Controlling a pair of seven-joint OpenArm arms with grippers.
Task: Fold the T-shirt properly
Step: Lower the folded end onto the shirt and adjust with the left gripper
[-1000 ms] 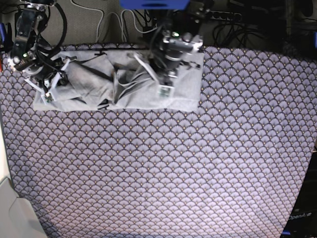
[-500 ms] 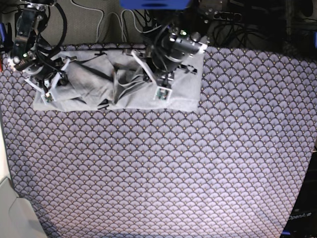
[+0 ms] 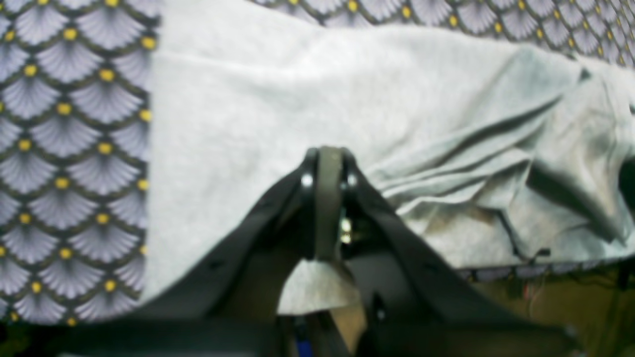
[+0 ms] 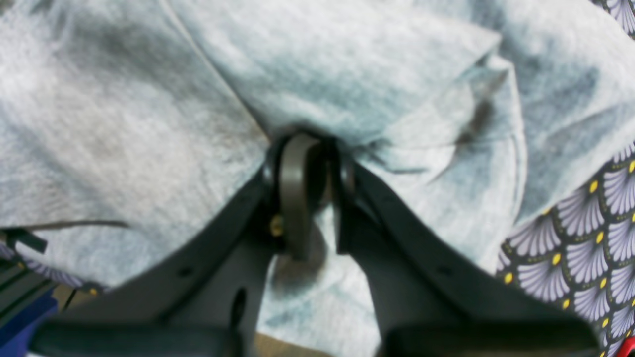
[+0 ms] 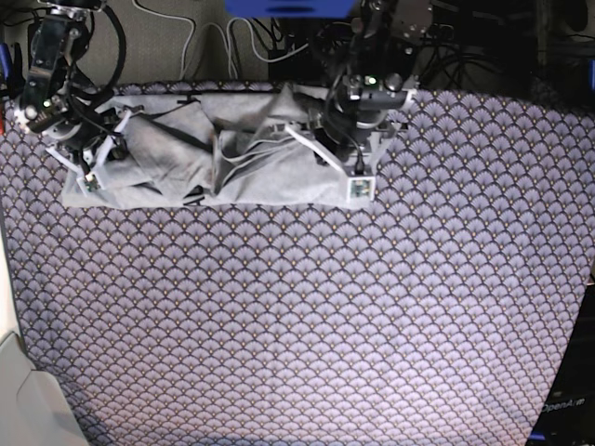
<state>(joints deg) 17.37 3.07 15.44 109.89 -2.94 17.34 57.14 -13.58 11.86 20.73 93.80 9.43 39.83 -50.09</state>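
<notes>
Now only the right end effector pinches the T-shirt (image 5: 232, 158); the left is closed, empty, above it.

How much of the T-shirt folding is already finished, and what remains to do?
Done: the T-shirt is gathered into a long band at the table's far edge. In hand: the right end effector pinches its rumpled end; the left end effector is shut over the smoother end. Left: flattening the creases and folding the band shorter.
</notes>
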